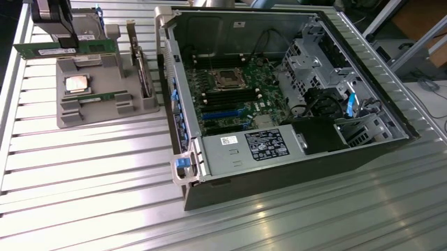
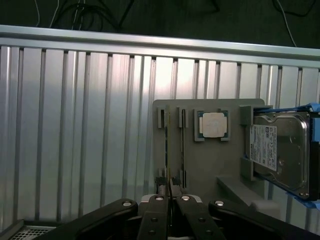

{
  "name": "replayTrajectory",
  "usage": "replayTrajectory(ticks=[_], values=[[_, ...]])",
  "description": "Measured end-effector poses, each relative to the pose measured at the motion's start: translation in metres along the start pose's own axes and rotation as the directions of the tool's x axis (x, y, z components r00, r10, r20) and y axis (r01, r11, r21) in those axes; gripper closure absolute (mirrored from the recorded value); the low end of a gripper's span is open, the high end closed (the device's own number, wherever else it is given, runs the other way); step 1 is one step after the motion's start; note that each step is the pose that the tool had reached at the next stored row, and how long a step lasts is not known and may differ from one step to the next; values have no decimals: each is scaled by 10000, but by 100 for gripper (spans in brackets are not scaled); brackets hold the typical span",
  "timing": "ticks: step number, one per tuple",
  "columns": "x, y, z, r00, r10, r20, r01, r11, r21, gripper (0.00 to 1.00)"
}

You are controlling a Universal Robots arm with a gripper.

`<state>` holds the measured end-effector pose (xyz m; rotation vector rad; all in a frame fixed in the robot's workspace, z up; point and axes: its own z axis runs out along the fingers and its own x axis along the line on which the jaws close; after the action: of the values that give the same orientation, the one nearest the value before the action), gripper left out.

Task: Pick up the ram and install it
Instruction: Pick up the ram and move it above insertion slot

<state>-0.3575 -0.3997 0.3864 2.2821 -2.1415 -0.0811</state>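
At the upper left of the exterior view, the black gripper (image 1: pixel 60 40) clamps the long, thin green circuit-board ram stick (image 1: pixel 84 49) in narrow jaws above the grey parts tray (image 1: pixel 91 112) on the ribbed metal counter (image 1: pixel 84 172).

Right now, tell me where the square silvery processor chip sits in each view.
Exterior view: the processor chip lies on the grey holder, to the exterior view's left of the open computer case.
Wrist view: the processor chip lies on the same holder, between the two narrow slots and the hard drive.
Shared landmark: the grey holder.
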Motion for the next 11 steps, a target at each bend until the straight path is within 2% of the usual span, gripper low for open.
replayTrajectory(ticks=[9, 11], values=[[-1, 1, -37, 10000, 0, 13, 0, 10000, 0, 88], [1, -28, -39, 10000, -1, 12, 1, 10000, 0, 88]])
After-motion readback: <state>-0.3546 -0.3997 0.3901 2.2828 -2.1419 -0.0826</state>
